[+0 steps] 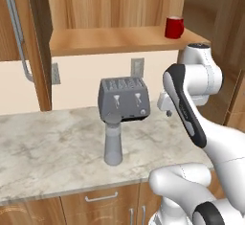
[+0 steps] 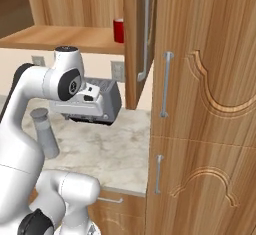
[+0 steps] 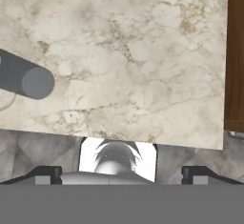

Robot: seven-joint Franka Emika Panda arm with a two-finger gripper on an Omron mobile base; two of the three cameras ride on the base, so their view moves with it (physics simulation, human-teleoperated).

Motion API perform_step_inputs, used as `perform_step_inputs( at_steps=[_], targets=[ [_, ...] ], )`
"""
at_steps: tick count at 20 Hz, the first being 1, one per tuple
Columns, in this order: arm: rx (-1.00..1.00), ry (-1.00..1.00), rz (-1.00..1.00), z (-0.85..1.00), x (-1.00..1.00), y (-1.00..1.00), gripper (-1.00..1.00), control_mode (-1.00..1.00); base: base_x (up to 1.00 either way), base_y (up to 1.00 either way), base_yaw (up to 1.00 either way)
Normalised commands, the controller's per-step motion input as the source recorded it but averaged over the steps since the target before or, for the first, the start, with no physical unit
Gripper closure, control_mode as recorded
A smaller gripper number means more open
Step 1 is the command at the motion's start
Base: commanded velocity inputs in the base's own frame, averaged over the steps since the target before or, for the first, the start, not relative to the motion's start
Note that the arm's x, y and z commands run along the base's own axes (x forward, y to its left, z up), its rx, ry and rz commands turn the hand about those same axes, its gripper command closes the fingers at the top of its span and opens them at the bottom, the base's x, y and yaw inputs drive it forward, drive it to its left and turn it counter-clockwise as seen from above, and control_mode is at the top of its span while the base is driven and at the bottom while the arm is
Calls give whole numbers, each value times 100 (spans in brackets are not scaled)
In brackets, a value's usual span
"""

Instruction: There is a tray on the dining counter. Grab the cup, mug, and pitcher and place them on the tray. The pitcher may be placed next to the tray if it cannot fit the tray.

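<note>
Two task items in sight, both plain, no readable writing or brand on either. Pitcher [image 1: 113,140], grey, upright on the marble worktop [image 1: 43,152], just in front of a grey toaster [image 1: 123,97], itself unlabelled. Mug [image 1: 174,27], red, up on the wooden shelf [image 1: 105,39] above, well apart from the pitcher. Gripper [image 3: 121,173] poised over the bare worktop to the right of the pitcher, fingertips [image 3: 46,173] spread wide apart, nothing between them.
</note>
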Motion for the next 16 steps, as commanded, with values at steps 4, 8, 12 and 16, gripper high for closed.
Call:
perform_step_inputs(
  at_steps=[4,8,12,16],
  targets=[
    [0,0,0,0,0,0,-100,100,29,-4,0],
    [0,0,0,0,0,0,-100,100,1,-1,-6],
    [0,0,0,0,0,0,-100,100,2,0,-12],
    [0,0,0,0,0,0,-100,100,11,0,-13]
  ],
)
